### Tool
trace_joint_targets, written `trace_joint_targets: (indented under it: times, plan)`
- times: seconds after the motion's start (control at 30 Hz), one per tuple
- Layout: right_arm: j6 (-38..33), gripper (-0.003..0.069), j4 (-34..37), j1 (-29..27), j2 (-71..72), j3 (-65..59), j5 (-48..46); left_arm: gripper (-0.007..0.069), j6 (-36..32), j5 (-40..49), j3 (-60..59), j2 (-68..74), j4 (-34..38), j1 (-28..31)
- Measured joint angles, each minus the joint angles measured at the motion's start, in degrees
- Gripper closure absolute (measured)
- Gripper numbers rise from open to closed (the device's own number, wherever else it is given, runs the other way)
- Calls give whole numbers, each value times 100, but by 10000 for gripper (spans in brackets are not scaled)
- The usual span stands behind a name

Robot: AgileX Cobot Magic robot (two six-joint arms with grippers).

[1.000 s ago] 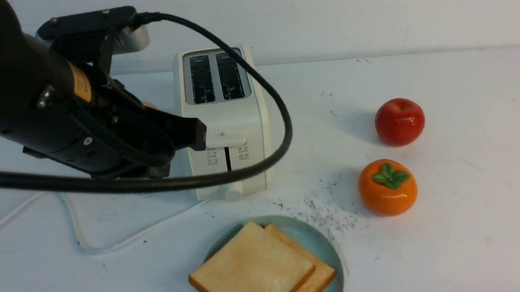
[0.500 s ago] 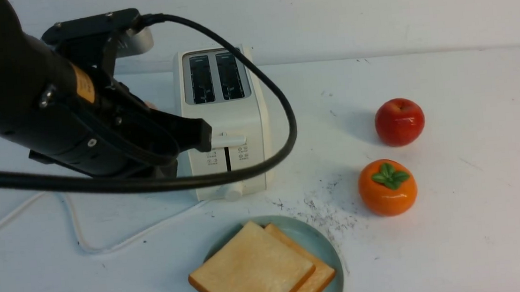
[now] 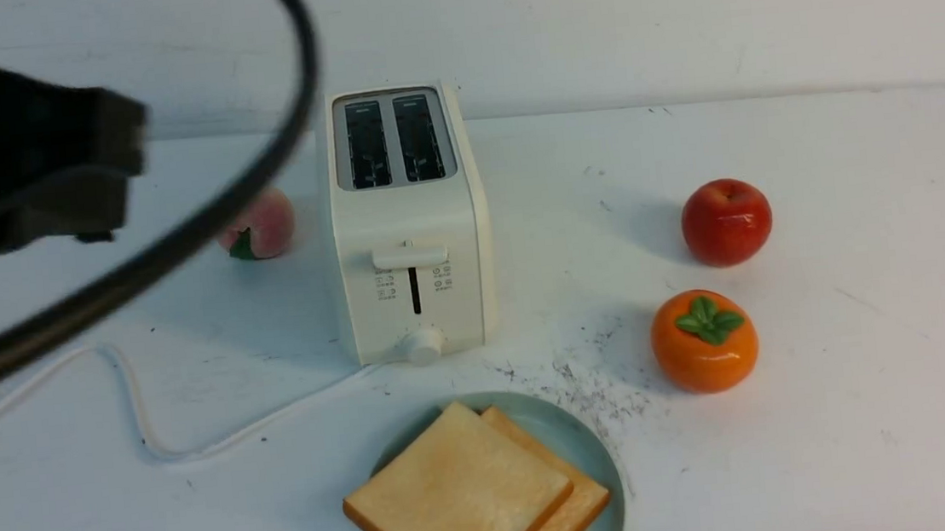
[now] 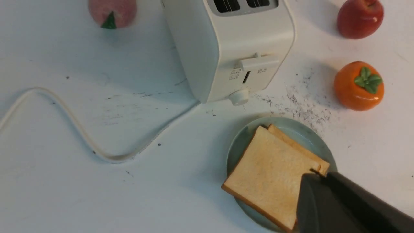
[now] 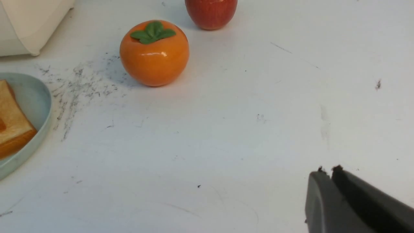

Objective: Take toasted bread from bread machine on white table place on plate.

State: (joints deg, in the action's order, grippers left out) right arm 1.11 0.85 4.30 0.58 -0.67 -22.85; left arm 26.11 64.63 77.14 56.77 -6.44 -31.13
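Two slices of toasted bread [image 3: 458, 493] [image 4: 270, 176] lie stacked on the pale teal plate [image 3: 587, 452] [image 4: 239, 142] near the front of the white table [image 3: 835, 405]. Behind the plate stands the bread machine [image 3: 409, 220] [image 4: 226, 48], both slots dark and without bread, its lever at the top of the slit. My left gripper [image 3: 134, 162] [image 4: 318, 174] is shut with nothing in it, raised at the far left, well clear of the toaster. Over bare table my right gripper [image 5: 326, 171] hangs shut, holding nothing; the front view does not show it.
A red apple [image 3: 726, 221] and an orange persimmon [image 3: 704, 340] sit right of the toaster. A pink peach [image 3: 259, 224] lies left of it. The toaster's white cord [image 3: 139, 414] snakes across the left table. My arm's black cable [image 3: 179, 240] crosses the upper left.
My left gripper has pulled away from the toaster's lever, up and to the left, uncovering the peach. Toast, plate and fruit have not moved.
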Motion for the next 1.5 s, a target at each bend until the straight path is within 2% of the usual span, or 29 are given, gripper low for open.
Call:
trace_joint_targets:
  times: [0.13,0.3,0.5,0.7,0.93,1.03,1.5]
  plan:
    - [0,608,-1,0,0,0,0,638,291,411,-428,-1208,-25,0]
    - [0,602,-1,0,0,0,0,638,542,310,-1274,-2520,-34,0]
    - [0,599,-1,0,0,0,0,638,592,-1153,-3255,-3894,-66,0]
    - [0,594,-1,0,0,0,0,638,600,-2426,-4599,-4048,3,0]
    - [0,582,-1,0,0,0,0,638,600,-2709,-5725,-4048,-63,0]
    - [0,578,-1,0,0,0,0,638,600,-3066,-6158,-4048,-357,0]
    - [0,564,-1,0,0,0,0,638,620,-4882,-6576,-4048,-439,0]
